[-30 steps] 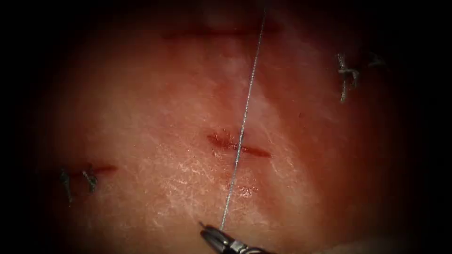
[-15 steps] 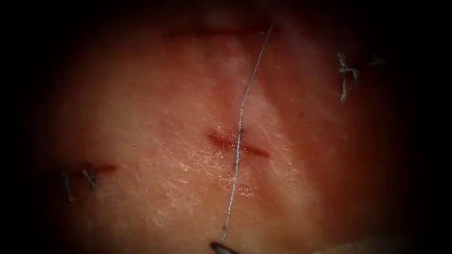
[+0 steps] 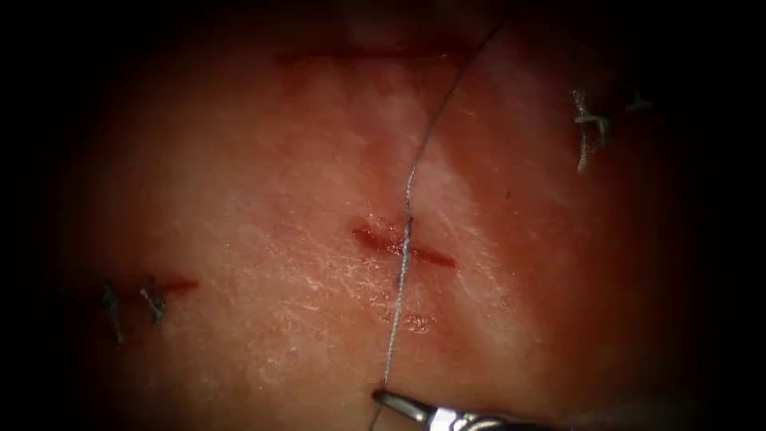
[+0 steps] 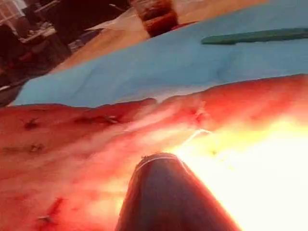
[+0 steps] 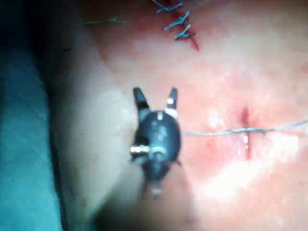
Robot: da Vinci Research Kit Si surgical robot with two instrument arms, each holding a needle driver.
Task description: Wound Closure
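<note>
The thread (image 3: 396, 311), drawn in a straight line a second ago, now hangs slack: its upper run bows off toward the right, while the lower run has kept its line across the cut (image 3: 435, 257). The right claw (image 3: 381, 394) dipped nearly out of the endoscope view half a second ago and has come back at the lower edge, further right than at first. Its tip lies at the thread, which runs on past it to the lower edge, and from this view I cannot tell whether they touch. In the right wrist view the right claw (image 5: 155, 94) stands released, both jaws spread apart with nothing between them, and the thread (image 5: 216, 132) runs from beside the tool's body over the cut (image 5: 246, 139). On the tissue (image 3: 263, 199) the thread meets a dark spot just above the cut, near its middle, and passes on over the red fluid there. Where the needle is I cannot tell. Old stitches (image 3: 586, 128) sit well to the right of the cut and higher up, and others (image 3: 152, 303) sit well to its left beside a smaller cut (image 3: 179, 285). The left shaft (image 4: 163, 192) hangs over the tissue in the left wrist view, with a blue drape (image 4: 168, 62) beyond; what that tool holds I cannot tell
</note>
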